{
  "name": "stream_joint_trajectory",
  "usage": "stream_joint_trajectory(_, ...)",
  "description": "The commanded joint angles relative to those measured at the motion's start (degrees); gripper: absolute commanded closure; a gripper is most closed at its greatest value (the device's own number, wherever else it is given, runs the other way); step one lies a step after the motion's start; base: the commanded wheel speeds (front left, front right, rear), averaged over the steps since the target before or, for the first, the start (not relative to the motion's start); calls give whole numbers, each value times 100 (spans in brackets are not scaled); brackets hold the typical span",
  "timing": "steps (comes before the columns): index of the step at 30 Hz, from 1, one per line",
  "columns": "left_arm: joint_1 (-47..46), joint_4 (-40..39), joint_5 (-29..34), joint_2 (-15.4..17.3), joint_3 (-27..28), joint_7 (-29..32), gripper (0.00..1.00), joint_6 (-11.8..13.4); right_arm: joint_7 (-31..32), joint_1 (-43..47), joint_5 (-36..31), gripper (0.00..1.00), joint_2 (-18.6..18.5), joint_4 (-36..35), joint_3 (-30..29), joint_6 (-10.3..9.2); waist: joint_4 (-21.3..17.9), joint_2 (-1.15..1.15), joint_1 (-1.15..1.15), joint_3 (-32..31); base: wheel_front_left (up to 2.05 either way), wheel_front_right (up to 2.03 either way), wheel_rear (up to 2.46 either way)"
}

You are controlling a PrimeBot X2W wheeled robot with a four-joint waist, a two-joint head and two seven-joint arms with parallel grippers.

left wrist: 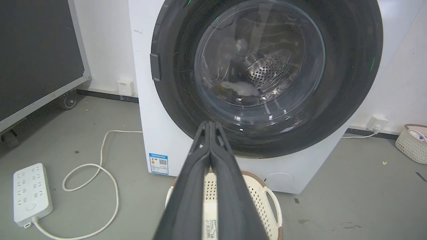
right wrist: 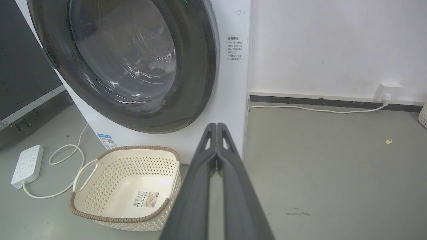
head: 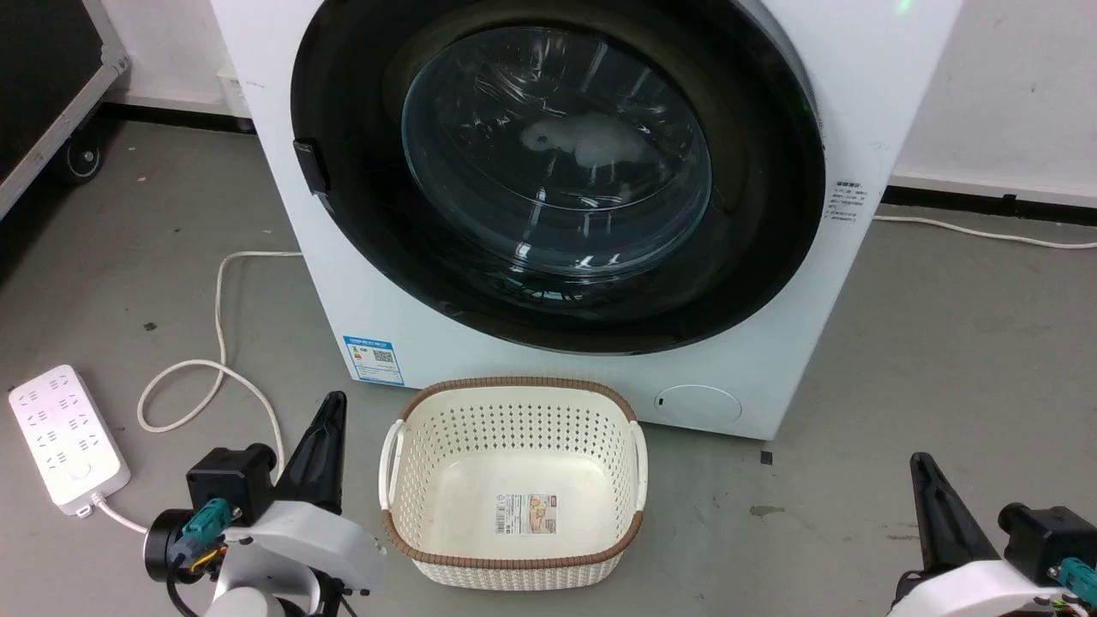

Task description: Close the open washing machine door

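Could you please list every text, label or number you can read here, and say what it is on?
No text is sharp enough to quote.
The blue sticker on the washer front: QR code and print, too small to read.
The black print by its right edge: blurred.
The label in the basket: barcode, print too small.
The power strip: no legible marking.

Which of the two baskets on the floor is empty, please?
The basket right in front of the washing machine: it holds only a label. The other basket, by the wall, has colourful things inside.
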Motion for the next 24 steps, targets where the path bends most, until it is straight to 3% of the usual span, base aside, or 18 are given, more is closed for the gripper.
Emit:
stream_joint_trajectory(1,60,-41,77,-30,49,16,100,-25,10,-10,-40,100,-1,-45,22,0,0,0,0,0,0,0,0)
stream_joint_trajectory(24,219,-241,595,-294,326,211,100,-92,163,-35,-162,100,-4,-209,176,1,-4,0,0,10,0,0,0)
